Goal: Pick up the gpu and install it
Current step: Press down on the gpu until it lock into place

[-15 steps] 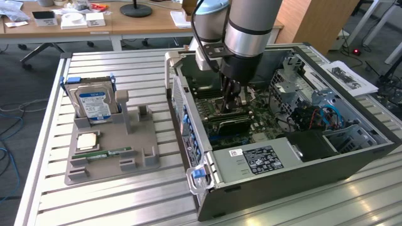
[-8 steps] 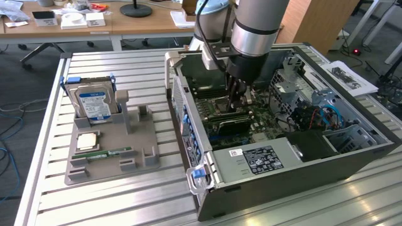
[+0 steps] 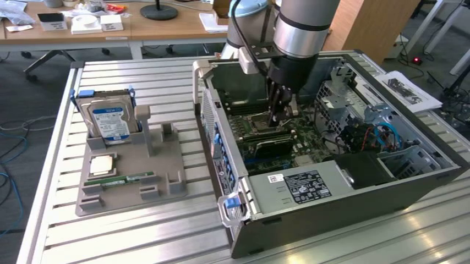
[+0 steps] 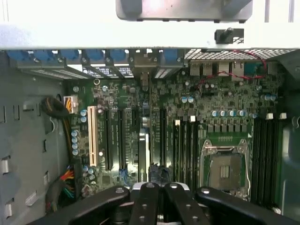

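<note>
GPU (image 3: 273,144): thin green card, dark cooler on face, standing on edge inside open computer case, seated across motherboard expansion slots. In wrist view, seen edge-on (image 4: 143,150) as narrow strip between black slots, bracket end toward case's rear slot openings. Directly below closed pincer.

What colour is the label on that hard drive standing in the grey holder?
Blue and white, on a silver hard drive; the exterior view shows it best.

A ribbed aluminium work table (image 3: 147,231) spans the foreground over grey floor (image 3: 29,82). Behind it stand wooden desks (image 3: 147,27) cluttered with small boxes and papers (image 3: 213,22), beside a tall wooden panel (image 3: 375,27)
</note>
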### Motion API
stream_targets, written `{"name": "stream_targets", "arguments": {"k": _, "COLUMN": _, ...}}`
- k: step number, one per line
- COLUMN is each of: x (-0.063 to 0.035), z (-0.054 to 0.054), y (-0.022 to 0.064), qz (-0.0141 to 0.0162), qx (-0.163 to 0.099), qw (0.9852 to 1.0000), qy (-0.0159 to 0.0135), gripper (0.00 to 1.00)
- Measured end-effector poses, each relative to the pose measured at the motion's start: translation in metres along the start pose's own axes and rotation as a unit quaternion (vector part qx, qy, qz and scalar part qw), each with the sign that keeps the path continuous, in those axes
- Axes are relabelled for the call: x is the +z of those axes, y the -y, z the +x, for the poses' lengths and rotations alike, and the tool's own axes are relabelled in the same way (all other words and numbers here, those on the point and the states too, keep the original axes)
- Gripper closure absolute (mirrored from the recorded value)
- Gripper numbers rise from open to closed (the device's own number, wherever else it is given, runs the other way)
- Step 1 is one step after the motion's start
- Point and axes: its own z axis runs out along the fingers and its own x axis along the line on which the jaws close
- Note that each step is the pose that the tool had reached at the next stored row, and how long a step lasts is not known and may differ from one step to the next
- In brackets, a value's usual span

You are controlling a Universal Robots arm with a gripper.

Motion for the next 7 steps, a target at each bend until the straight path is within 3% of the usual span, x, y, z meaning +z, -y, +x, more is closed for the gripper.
{"name": "stream_targets", "arguments": {"k": 7, "x": 0.0, "z": 0.0, "y": 0.0, "qz": 0.0, "qx": 0.0, "qw": 1.0, "qy": -0.0001, "gripper": 0.89}}
